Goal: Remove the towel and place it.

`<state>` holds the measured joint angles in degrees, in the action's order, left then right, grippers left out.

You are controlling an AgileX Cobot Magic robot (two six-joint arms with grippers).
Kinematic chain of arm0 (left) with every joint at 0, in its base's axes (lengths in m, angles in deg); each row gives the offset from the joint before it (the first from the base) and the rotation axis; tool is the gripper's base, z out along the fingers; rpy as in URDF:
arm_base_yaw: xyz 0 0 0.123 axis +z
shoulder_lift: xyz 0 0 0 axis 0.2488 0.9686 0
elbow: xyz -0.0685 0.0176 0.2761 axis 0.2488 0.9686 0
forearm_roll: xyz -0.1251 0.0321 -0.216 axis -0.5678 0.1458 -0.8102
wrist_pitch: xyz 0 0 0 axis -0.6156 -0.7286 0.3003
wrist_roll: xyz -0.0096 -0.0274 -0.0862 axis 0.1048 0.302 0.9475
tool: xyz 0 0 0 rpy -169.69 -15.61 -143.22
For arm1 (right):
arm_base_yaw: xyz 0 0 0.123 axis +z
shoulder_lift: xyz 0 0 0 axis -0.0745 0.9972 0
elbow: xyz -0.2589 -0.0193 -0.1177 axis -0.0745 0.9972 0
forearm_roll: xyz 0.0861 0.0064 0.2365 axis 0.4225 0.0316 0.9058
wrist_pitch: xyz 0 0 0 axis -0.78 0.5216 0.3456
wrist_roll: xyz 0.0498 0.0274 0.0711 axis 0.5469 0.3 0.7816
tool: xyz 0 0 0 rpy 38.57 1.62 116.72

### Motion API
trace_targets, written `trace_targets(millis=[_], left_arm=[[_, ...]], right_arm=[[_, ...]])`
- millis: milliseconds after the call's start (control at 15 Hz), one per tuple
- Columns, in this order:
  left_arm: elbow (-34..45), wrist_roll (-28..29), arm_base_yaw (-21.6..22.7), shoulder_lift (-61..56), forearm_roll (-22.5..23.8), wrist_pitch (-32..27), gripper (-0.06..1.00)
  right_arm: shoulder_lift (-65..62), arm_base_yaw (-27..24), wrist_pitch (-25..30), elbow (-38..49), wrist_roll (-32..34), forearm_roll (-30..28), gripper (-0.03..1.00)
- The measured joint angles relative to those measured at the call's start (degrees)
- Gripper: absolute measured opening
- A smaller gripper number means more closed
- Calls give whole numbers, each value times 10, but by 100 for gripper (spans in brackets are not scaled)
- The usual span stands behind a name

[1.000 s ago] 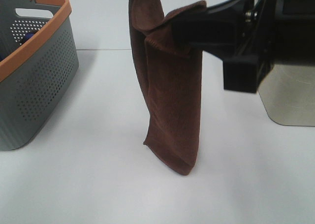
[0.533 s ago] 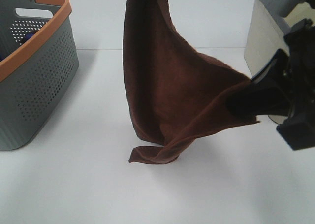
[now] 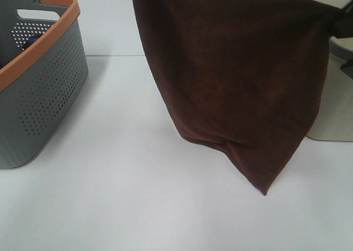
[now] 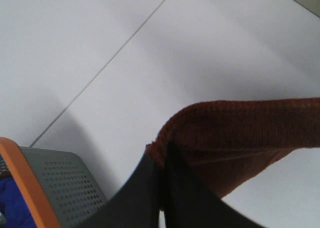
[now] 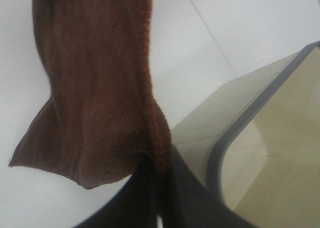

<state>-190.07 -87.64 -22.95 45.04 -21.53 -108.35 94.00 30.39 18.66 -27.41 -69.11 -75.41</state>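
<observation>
Left end effector and right end effector pinch towel over white table.

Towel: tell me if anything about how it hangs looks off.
The towel hangs spread out but lopsided: its lower edge slants, and one corner droops toward the table nearer the beige basket. No damage or spill shows.

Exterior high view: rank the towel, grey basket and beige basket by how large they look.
1. towel, largest, though it hangs nearer the camera.
2. grey basket, cut off by the frame.
3. beige basket, mostly hidden behind the towel, so unsure.
</observation>
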Motion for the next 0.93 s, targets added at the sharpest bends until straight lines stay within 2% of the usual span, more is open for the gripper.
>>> trace_targets(millis=[200, 333, 400, 467, 533, 733, 933], left_arm=[[0, 5, 0, 0, 39, 59, 0], [0, 14, 0, 0, 82, 100, 0], [0, 38, 0, 0, 136, 140, 0], [0, 38, 0, 0, 136, 140, 0], [0, 56, 5, 9, 172, 175, 0], [0, 77, 36, 41, 180, 245, 0], [0, 142, 80, 93, 188, 348, 0]], right_arm=[[53, 0, -108, -1, 3, -92, 2], [83, 0, -184, -1, 33, -172, 2], [119, -1, -203, -25, 77, -274, 2], [119, -1, -203, -25, 77, -274, 2], [162, -23, -219, -62, 113, -337, 2], [219, -77, -264, -115, 121, -357, 2], [303, -123, -345, -195, 121, -360, 2]])
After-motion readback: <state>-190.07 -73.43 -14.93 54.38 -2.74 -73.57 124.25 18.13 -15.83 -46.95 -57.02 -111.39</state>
